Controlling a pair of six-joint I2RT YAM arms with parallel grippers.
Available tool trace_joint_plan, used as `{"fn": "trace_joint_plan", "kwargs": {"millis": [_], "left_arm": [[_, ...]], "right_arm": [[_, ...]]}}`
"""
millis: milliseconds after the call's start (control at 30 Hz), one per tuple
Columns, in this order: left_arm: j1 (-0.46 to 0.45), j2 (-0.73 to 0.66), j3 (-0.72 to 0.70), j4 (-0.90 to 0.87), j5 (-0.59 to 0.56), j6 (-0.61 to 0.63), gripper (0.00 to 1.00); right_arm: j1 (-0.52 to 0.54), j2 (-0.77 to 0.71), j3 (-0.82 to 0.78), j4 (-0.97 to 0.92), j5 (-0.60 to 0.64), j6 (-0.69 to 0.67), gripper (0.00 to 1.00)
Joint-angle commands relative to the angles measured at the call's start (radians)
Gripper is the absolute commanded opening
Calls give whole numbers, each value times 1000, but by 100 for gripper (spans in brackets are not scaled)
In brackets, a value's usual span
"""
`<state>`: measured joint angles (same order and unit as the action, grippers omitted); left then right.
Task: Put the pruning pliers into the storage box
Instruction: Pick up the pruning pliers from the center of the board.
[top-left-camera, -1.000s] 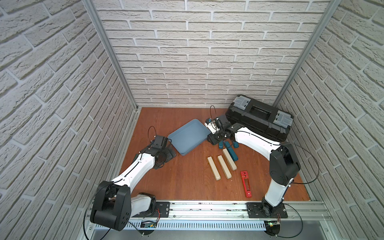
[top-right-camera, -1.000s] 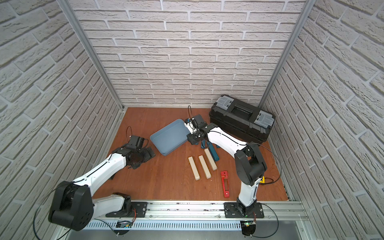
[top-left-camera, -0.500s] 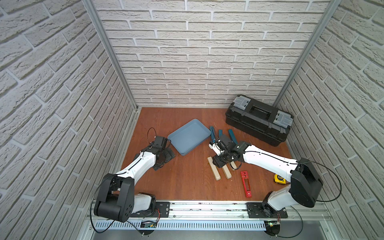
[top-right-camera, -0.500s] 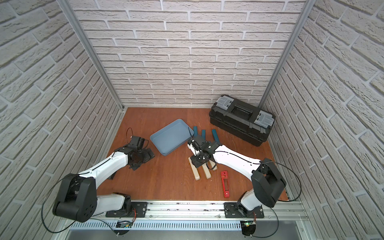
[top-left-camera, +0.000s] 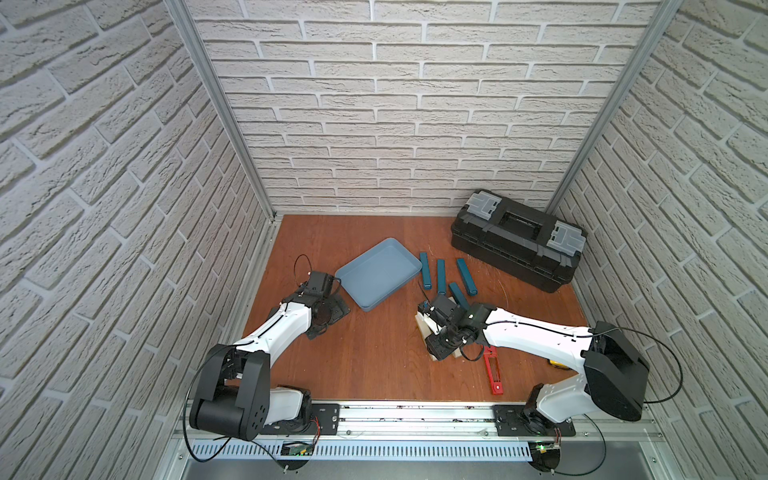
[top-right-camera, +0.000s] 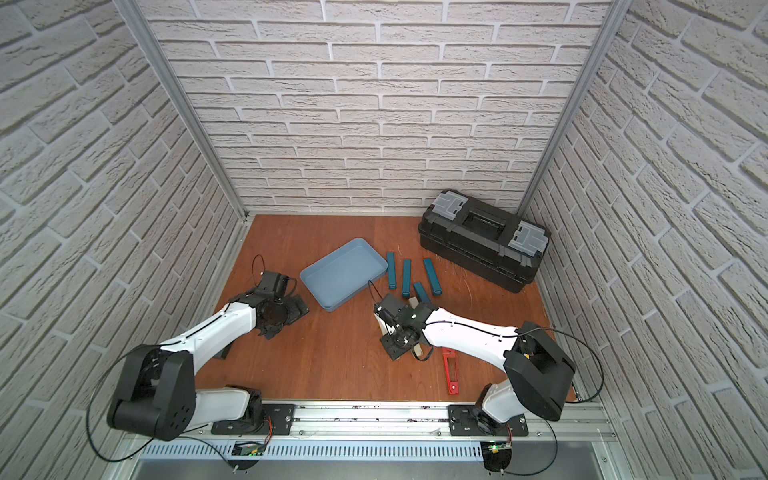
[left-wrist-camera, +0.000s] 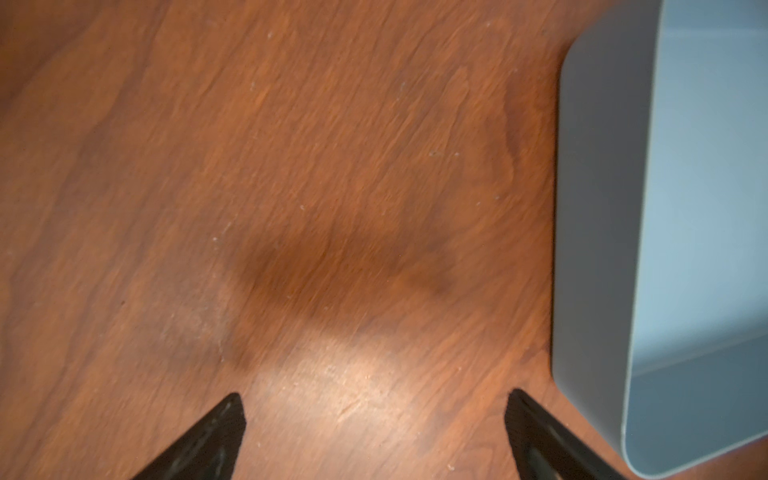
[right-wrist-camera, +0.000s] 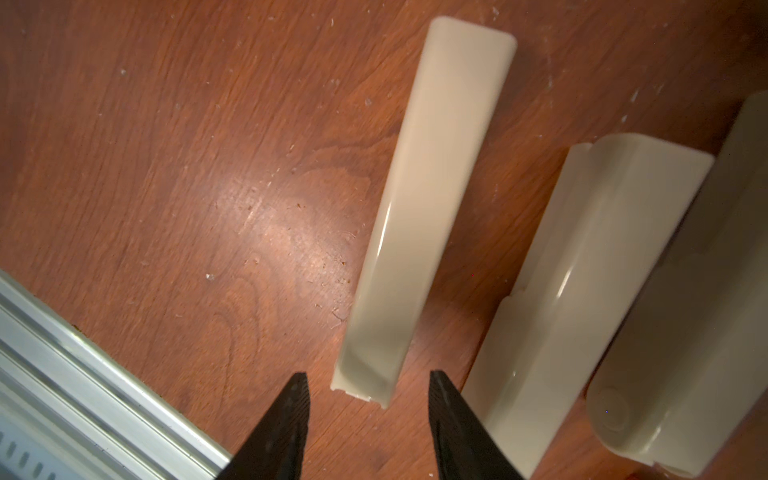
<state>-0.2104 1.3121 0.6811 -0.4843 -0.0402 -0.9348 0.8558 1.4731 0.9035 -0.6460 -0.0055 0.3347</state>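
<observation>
The pruning pliers (top-left-camera: 493, 371) (top-right-camera: 451, 372) are a slim red tool lying flat on the wooden floor near the front rail, beside my right arm. The storage box (top-left-camera: 376, 272) (top-right-camera: 343, 274) is a shallow light blue tray, empty, at the middle back. My right gripper (top-left-camera: 439, 347) (top-right-camera: 398, 345) (right-wrist-camera: 368, 378) is open and hangs over cream bars (right-wrist-camera: 428, 199), to the left of the pliers, holding nothing. One bar's end lies just ahead of its fingertips. My left gripper (top-left-camera: 330, 309) (top-right-camera: 286, 309) (left-wrist-camera: 374, 399) is open over bare wood, close to the box's wall (left-wrist-camera: 598, 208).
Several teal bars (top-left-camera: 440, 272) lie right of the box. A big black toolbox (top-left-camera: 519, 239) stands at the back right. A yellow tape measure (top-left-camera: 557, 365) peeks out behind my right arm. The metal front rail (right-wrist-camera: 83, 374) and brick walls bound the floor.
My right gripper has left the box's right edge and come forward over the cream bars, opening slightly. The teal bars now show more fully beside the box. The left arm has barely moved.
</observation>
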Motion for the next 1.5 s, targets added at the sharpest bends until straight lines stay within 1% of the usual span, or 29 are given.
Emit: {"fn": "trace_joint_plan", "kwargs": {"millis": [0,167,433,633,933,1000,1067,1200,1233,1467], "left_arm": [[5,-22,-18,26,3,14,98],[5,-22,-19,30,6,18,98],[5,-19,-15,33,11,21,98],[5,-17,-24,40,14,16,98],[5,-17,-25,44,15,17,98],[5,-16,-26,45,16,17,98],[5,-16,-31,51,17,14,98],[5,-16,-37,59,20,12,98],[5,-17,-39,59,20,13,98],[5,-20,-39,67,20,11,98]], "right_arm": [[10,-17,-16,26,28,20,55],[12,3,-27,52,42,24,59],[12,56,-28,104,20,32,59],[12,94,-25,111,22,27,52],[12,135,-6,121,22,17,44],[12,142,-2,118,19,14,41],[12,148,0,117,20,12,34],[13,147,10,108,25,6,4],[12,143,14,103,30,5,3],[12,95,49,47,57,-15,3]]}}
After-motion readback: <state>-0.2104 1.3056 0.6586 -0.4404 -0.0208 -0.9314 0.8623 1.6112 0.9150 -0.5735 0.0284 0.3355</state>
